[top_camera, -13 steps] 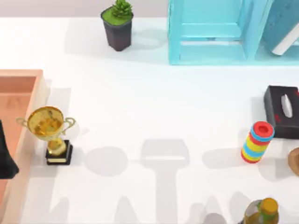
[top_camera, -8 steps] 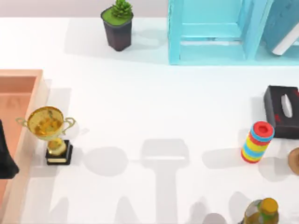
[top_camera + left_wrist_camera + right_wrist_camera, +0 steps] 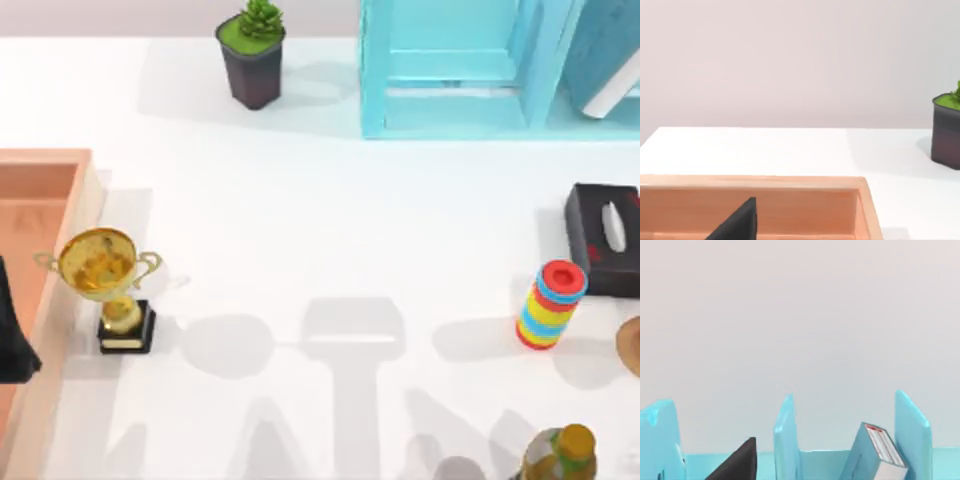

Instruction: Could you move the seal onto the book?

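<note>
The book (image 3: 606, 48), teal-blue with white page edges, leans inside the light-blue shelf frame (image 3: 450, 70) at the table's back right; it is also in the right wrist view, as the book (image 3: 879, 454) standing between the frame's uprights. A brown rounded thing (image 3: 631, 346) is cut off by the right edge, and I cannot tell whether it is the seal. My left gripper (image 3: 12, 330) is a dark shape at the left edge over the wooden tray (image 3: 45, 200); a dark part of it (image 3: 740, 224) shows in the left wrist view. A dark part of my right gripper (image 3: 737, 463) faces the shelf.
A gold trophy (image 3: 108, 282) on a black base stands beside the tray. A potted plant (image 3: 252, 58) is at the back, a black tissue box (image 3: 603, 238) at the right, a striped ring stack (image 3: 550, 304) in front of it, and a bottle (image 3: 562, 455) at the front right.
The arm shadows along the table's front edge have shifted and lengthened. None of the objects on the table has moved.
</note>
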`<state>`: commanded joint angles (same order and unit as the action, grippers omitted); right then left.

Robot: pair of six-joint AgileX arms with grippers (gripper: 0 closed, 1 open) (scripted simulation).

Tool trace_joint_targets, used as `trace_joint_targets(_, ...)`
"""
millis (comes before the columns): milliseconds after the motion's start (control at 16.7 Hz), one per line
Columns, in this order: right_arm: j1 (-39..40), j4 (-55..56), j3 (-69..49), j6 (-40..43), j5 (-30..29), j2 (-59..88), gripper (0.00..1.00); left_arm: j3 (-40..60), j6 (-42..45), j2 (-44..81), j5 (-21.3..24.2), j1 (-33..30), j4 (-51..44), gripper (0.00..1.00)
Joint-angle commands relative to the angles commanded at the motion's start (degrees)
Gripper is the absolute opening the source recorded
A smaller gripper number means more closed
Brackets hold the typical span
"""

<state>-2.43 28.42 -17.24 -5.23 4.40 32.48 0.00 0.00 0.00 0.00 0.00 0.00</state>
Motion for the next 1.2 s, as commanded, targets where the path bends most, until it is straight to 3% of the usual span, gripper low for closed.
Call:
trace_joint_targets(660,-2.04,38.47,-20.89,-11.73,1.66,60.48,1.0,0.0,0.0,0.0,0.0,0.0,0.0,1.0)
trace_joint_targets(1200,-1.71,51.7,-27.05,-17.59,-0.93,91.36,1.0,0.0,0.0,0.0,0.0,0.0,0.0,1.0)
